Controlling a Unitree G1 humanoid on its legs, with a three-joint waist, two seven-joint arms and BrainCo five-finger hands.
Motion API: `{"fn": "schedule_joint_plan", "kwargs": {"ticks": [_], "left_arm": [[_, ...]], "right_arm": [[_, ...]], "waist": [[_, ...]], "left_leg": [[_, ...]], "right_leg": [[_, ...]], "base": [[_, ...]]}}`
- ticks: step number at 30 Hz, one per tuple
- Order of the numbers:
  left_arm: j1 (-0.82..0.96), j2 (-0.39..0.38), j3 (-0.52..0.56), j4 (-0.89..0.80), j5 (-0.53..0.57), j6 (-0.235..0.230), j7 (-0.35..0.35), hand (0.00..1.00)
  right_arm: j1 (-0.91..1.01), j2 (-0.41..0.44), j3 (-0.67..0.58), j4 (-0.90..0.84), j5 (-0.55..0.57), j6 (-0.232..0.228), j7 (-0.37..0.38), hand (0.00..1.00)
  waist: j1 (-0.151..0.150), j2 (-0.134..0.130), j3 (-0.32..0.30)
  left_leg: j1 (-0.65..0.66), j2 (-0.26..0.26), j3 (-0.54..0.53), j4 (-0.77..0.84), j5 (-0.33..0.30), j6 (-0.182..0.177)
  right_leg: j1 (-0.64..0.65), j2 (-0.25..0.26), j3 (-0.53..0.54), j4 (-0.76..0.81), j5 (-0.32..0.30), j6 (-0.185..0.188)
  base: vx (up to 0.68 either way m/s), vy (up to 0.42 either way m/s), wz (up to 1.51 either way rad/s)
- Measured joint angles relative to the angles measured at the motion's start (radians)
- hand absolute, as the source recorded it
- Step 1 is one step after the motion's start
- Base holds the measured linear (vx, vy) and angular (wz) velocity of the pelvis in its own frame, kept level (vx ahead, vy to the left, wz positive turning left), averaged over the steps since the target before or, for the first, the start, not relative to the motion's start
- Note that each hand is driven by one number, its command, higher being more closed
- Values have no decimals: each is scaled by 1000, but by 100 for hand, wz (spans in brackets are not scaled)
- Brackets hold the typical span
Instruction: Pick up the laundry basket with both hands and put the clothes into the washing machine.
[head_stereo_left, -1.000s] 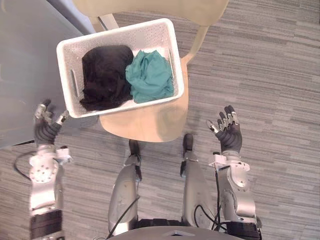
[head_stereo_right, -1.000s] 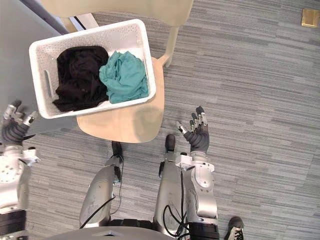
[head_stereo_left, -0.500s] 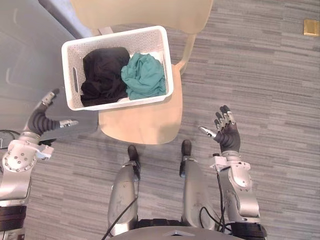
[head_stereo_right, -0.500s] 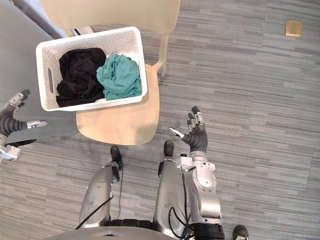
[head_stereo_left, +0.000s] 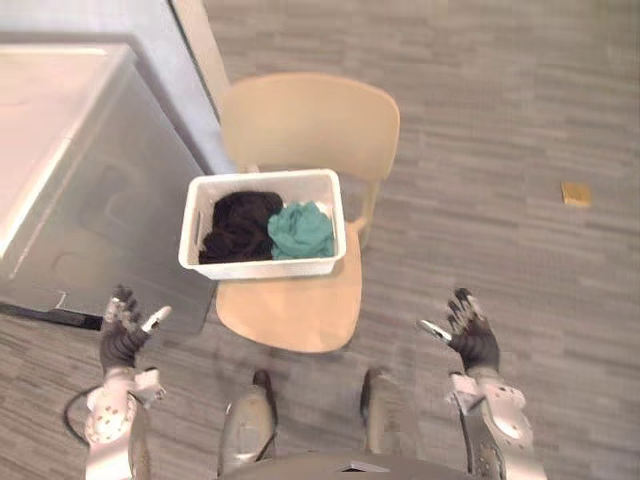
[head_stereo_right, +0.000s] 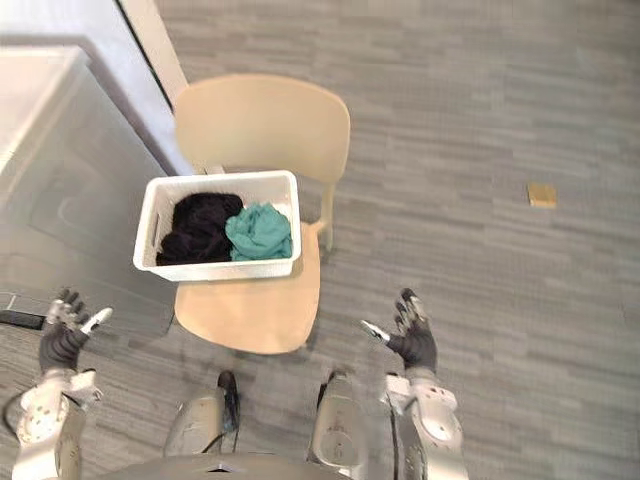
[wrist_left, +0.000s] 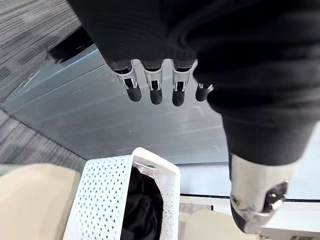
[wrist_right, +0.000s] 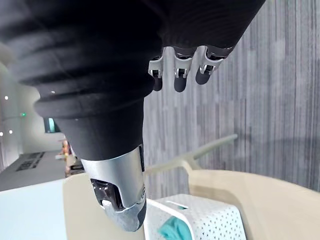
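Left hand (head_stereo_left: 122, 340) and right hand (head_stereo_left: 472, 338) hover spread and empty at the near side. Between them but farther off, the laundry basket (head_stereo_left: 262, 268) sits on the chair (head_stereo_left: 300, 312), its long axis running left to right, nearer the left hand.

The head camera has lifted and drawn back. The basket (head_stereo_left: 262, 266) now looks smaller and sits mid-picture. The chair's (head_stereo_left: 310, 125) whole back has come into sight, and so has the washer's (head_stereo_left: 70, 180) top at the left. The left hand (head_stereo_left: 122, 340), turned sideways half a second ago with its thumb stretched toward the chair, now points its relaxed fingers forward again.
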Motion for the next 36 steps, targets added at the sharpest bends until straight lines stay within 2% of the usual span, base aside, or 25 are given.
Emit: {"fn": "schedule_joint_plan", "kwargs": {"ticks": [1, 2, 4, 5, 7, 9, 11, 13, 14, 15, 16, 17, 19, 21, 22, 23, 25, 26, 27, 28, 31, 33, 34, 35, 36], "left_arm": [[7, -25, -13, -28, 0, 0, -2, 0], [10, -31, -21, -33, 0, 0, -3, 0], [12, -52, -50, -35, 3, 1, -9, 0], [17, -60, -62, -32, 4, 1, -12, 0], [43, -68, -98, -31, 11, 1, -26, 0], [31, -67, -110, -14, 13, 0, -24, 0], [-3, -66, -112, 35, 32, 1, -18, 0], [-45, -52, -135, 80, 41, 1, -10, 0], [-75, -29, -149, 116, 64, 4, -6, 0], [-80, -10, -149, 134, 86, 11, -4, 0], [-76, -7, -145, 134, 98, 13, -3, 0], [-76, -13, -135, 146, 113, 13, -1, 0], [-88, -18, -125, 166, 119, 16, 0, 0], [-62, -28, -122, 138, 118, 15, 1, 0], [-48, -29, -126, 121, 118, 14, -1, 0], [-47, -33, -128, 119, 118, 14, -2, 0], [-53, -48, -128, 116, 117, 15, -1, 0], [-58, -58, -138, 122, 117, 16, 1, 0], [-59, -66, -162, 124, 112, 18, -2, 0], [-56, -66, -163, 123, 107, 15, 1, 0], [-57, -66, -161, 123, 88, 10, 27, 0], [-52, -67, -162, 122, 73, 9, 43, 0], [-52, -66, -165, 122, 65, 7, 42, 0], [-62, -66, -170, 121, 56, 5, 42, 0], [-61, -61, -177, 121, 53, 4, 42, 0]], "right_arm": [[2, 14, 2, 0, 0, 7, 0, 0], [3, 26, 2, 0, 0, 10, 0, 0], [16, 61, 35, -2, 0, 11, 4, 0], [27, 59, 43, -3, 0, 11, 10, 0], [49, 61, 56, 1, 1, 11, 27, 0], [48, 74, 68, 5, 3, 15, 36, 0], [50, 107, 82, 6, 6, 26, 39, 0], [49, 145, 91, 17, 10, 28, 43, 0], [41, 144, 111, 52, 9, 34, 45, 0], [46, 149, 122, 74, 9, 38, 45, 0], [47, 149, 125, 78, 9, 38, 44, 0], [31, 146, 128, 81, 8, 38, 42, 0], [29, 143, 136, 120, 1, 42, 46, 0], [41, 138, 162, 125, 0, 42, 47, 0], [35, 136, 179, 124, 0, 42, 51, 0], [30, 135, 184, 124, 0, 42, 59, 0], [17, 124, 201, 117, -1, 40, 61, 0], [-5, 114, 210, 117, -1, 40, 61, 0], [-17, 96, 210, 117, -1, 30, 57, 0], [-26, 86, 211, 117, -1, 13, 49, 0], [-51, 82, 208, 116, 0, -18, 17, 0], [-67, 69, 206, 117, -1, -25, 3, 0], [-65, 76, 193, 115, 0, -27, -7, 0], [-60, 82, 179, 114, 1, -28, -8, 0], [-53, 84, 167, 109, 2, -28, -12, 0]], "waist": [[-1, -3, -9], [-3, -6, -21], [-14, -5, -33], [-17, -2, -37], [-30, 36, -61], [-47, 40, -63], [-53, 29, -67], [-57, 13, -61], [-38, -29, -35], [-39, -62, -36], [-39, -75, -40], [-35, -68, -31], [-32, -62, -16], [-22, -61, -17], [-8, -67, -20], [-1, -73, -31], [20, -95, -53], [33, -71, -57], [44, -53, -66], [56, -52, -66], [68, -56, -65], [57, -45, -59], [40, -47, -59], [38, -53, -56], [38, -56, -55]], "left_leg": [[-2, 6, 13, -22, 17, 31], [6, 10, 22, -52, 26, 35], [13, 114, 116, 204, -38, 56], [23, 140, 117, 265, -52, 53], [100, 187, 92, 390, -72, 30], [124, 155, 82, 337, -142, -3], [102, 137, 116, 276, -212, -14], [72, 133, 155, 234, -279, -60], [58, 113, 188, 254, -282, -62], [28, 95, 221, 284, -283, -23], [8, 91, 235, 297, -278, 12], [-7, 110, 276, 297, -272, 35], [32, 107, 300, 243, -225, 53], [74, 94, 306, 191, -184, 60], [67, 81, 304, 169, -158, 61], [40, 70, 293, 166, -140, 68], [-46, 50, 264, 187, -103, 71], [-92, 53, 240, 182, -74, 76], [-130, 49, 216, 137, -19, 93], [-148, 39, 203, 91, 29, 99], [-190, 15, 160, 20, 113, 88], [-198, -7, 130, -71, 215, 77], [-181, -22, 136, -152, 254, 93], [-207, -7, 204, -55, 172, 143], [-218, 3, 228, 12, 127, 168]], "right_leg": [[9, -5, -22, 4, -2, -7], [11, -8, -30, -2, 3, -14], [47, -19, -76, -18, 18, -32], [57, -17, -81, -19, 19, -30], [56, -16, -78, -22, 42, -8], [13, -18, -56, -39, 90, 17], [-27, -18, -38, -111, 176, 28], [-55, -3, -23, -213, 283, 34], [-54, -5, 14, -296, 365, 13], [-54, -7, 25, -386, 471, -20], [-55, -7, 25, -436, 539, -19], [-83, -1, 12, -396, 552, -24], [-147, -7, -22, 93, 250, -74], [-88, 4, -20, 340, 144, -79], [-40, 22, 18, 420, 95, -57], [0, 41, 60, 430, 74, -27], [67, 91, 148, 299, -15, 32], [70, 125, 177, 226, -37, 53], [86, 144, 191, 113, -55, 34], [118, 148, 185, 7, -74, 4], [157, 146, 132, -144, -97, -30], [152, 140, 65, -146, -101, -41], [150, 112, 0, -148, -94, -57], [154, 89, -57, -145, -90, -58], [156, 74, -83, -143, -88, -56]], "base": [[-56, -108, 45], [-80, -86, 52], [-33, -39, 40], [-53, 5, 21], [-108, 197, 6], [-223, 326, -15], [-302, 336, -25], [-325, 317, -33], [-479, 321, -70], [-401, 246, -83], [-406, 229, -83], [-301, 141, -60], [-351, 172, -34], [-234, 12, -8], [-243, -96, 8], [-231, -174, 26], [-193, -151, 26], [-264, -122, 24], [-295, -151, 40], [-210, -151, 46], [-230, -139, 51], [-250, -74, 99], [-288, -37, 144], [-226, -5, 135], [-170, 18, 114]]}}
